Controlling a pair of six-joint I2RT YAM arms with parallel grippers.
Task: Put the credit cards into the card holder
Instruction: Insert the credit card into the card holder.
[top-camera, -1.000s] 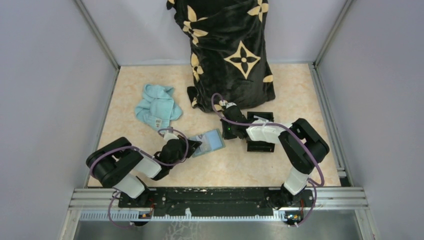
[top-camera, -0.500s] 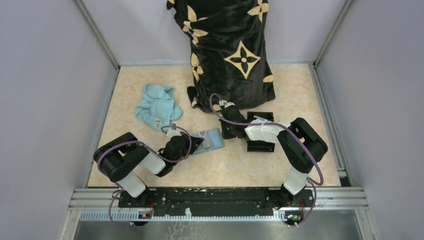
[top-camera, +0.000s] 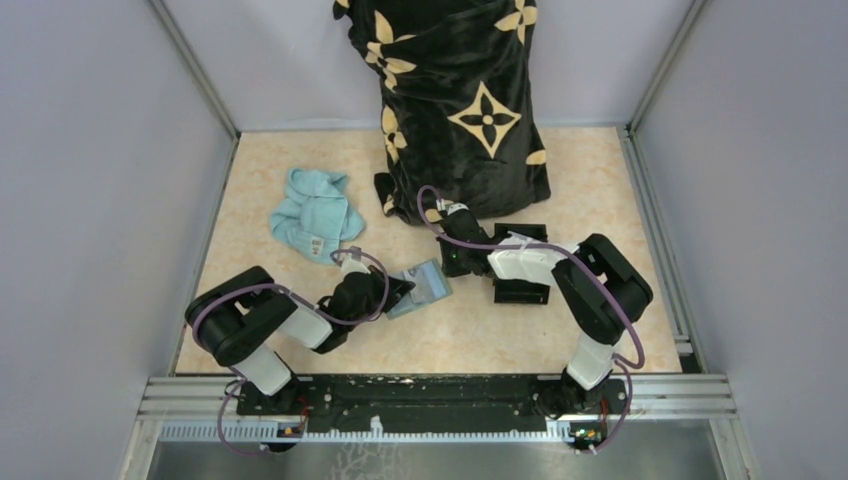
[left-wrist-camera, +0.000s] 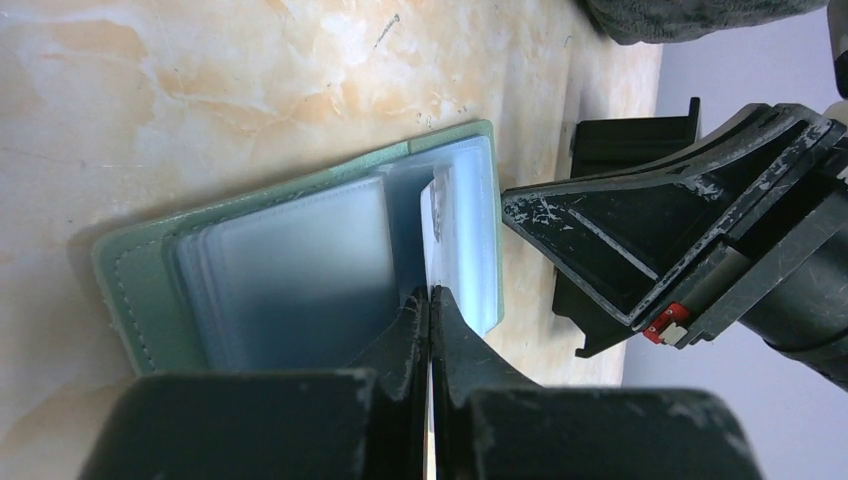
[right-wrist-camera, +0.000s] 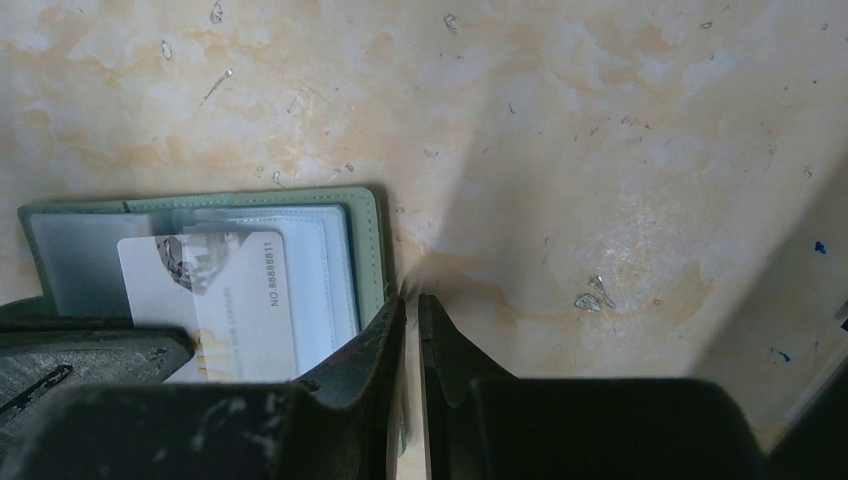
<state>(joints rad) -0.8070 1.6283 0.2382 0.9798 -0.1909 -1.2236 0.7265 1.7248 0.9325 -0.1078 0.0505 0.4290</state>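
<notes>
The card holder (left-wrist-camera: 130, 275) is lying open on the table (top-camera: 560, 180), near the middle and somewhat toward the near edge, its clear sleeves facing up. The left gripper (left-wrist-camera: 430, 295) is reaching over it from the left, its fingers clenched on a pale silvery credit card (left-wrist-camera: 437, 220). The card is lying at a low slant, its far end lying in the holder's right half. The right gripper (right-wrist-camera: 411, 300) is coming in from the right edge side, tips down at the holder's green rim. Its fingers are standing almost together with only a thin slit between them; whether they are pinching the rim I cannot tell. A black box (top-camera: 520, 290) is sitting beneath the right arm. A light blue cloth (top-camera: 315, 215) is lying toward the far left corner, and a black blanket (top-camera: 460, 100) with gold flowers is standing at the far edge.
</notes>
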